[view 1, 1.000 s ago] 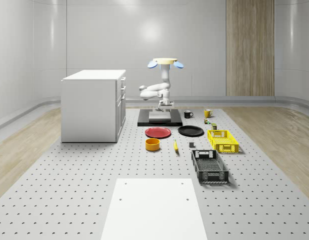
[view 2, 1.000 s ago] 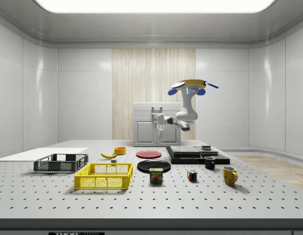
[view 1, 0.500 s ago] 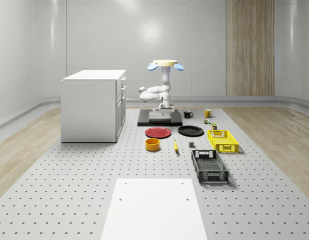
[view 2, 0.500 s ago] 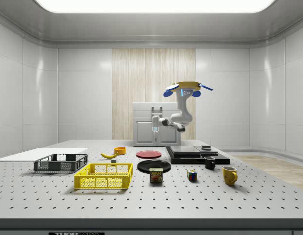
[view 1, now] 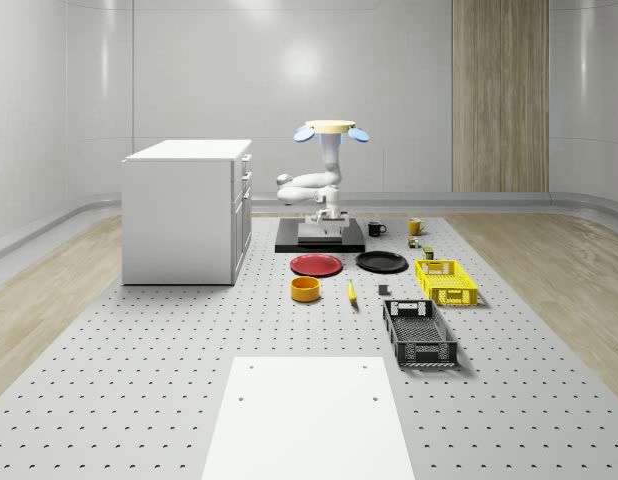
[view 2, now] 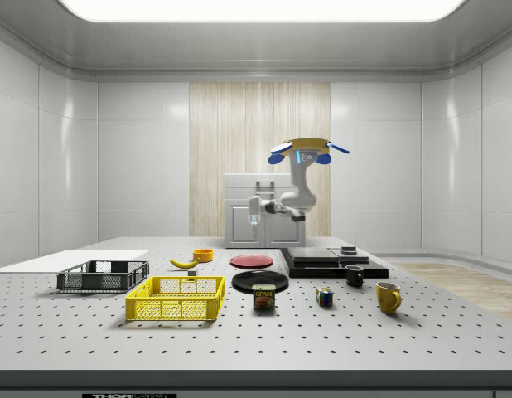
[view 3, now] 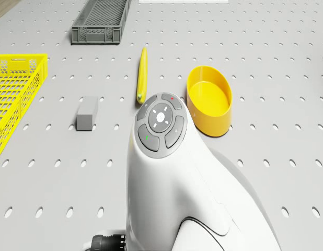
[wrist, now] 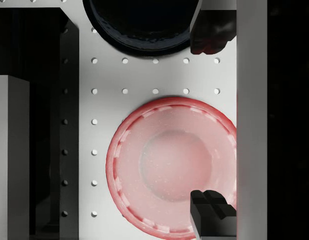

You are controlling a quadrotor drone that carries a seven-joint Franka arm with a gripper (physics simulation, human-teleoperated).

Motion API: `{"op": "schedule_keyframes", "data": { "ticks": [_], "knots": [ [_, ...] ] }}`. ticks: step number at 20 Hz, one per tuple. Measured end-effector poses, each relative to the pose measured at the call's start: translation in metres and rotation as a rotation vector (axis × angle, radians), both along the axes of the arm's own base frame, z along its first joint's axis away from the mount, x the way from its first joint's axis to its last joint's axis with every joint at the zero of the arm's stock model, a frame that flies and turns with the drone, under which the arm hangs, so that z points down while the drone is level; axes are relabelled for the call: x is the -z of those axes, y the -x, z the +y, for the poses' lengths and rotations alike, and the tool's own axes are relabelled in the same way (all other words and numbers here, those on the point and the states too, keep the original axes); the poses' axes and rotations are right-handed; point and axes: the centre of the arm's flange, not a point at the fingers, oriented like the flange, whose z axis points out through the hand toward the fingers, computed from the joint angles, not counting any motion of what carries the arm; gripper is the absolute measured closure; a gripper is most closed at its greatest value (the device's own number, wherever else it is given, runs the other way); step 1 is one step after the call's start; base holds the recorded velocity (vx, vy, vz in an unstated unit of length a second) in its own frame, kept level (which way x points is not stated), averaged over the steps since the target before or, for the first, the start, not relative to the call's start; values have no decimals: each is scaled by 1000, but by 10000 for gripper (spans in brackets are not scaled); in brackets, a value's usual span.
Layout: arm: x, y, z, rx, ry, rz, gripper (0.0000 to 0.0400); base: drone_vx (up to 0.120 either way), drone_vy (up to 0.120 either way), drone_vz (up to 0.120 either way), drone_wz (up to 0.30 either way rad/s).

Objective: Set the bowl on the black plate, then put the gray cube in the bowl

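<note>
Bowl [view 1: 305, 289] sits on the surface beyond the red plate [wrist: 172, 165], which lies directly under the wide-open, empty hand [wrist: 210, 117].

light: ceiling panel [view 2: 256, 8] is shining bright and even | shadows: lying soft under objects | glare: walls are showing faint sheen

The bowl [view 1: 305, 289] is yellow-orange, round, empty and upright on the table, just in front of the red plate. The black plate [view 1: 381, 262] lies flat and bare beside the red one. The gray cube [view 3: 87, 113] rests nearby, a small block.
</note>
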Motion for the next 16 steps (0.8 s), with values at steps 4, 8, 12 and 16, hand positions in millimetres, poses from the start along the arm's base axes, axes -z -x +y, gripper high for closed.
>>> {"op": "schedule_keyframes", "data": {
  "ticks": [4, 8, 12, 16],
  "knots": [
    [0, 0, 0, 0, 0, 0, 0, 120, -120, 0, 0],
    [0, 0, 0, 0, 0, 0, 0, 120, -60, 0, 0],
    [0, 0, 0, 0, 0, 0, 0, 120, 0, -110, 0],
    [0, 0, 0, 0, 0, 0, 0, 120, 0, -50, 0]
  ]
}}
